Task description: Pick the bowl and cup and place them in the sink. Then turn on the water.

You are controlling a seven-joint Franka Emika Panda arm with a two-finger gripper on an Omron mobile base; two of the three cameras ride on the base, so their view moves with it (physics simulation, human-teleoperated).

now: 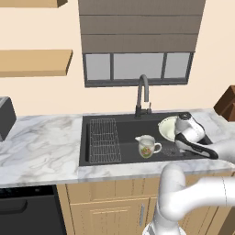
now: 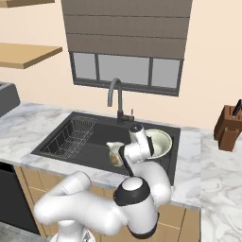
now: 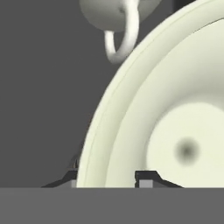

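Now we hold the bowl in the sink's right end, fingers straddling its rim; next, lift it.

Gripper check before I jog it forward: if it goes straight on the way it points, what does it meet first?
Most likely the bowl: its rim sits between the gripper's fingertips, inside the sink. How close is unclear.
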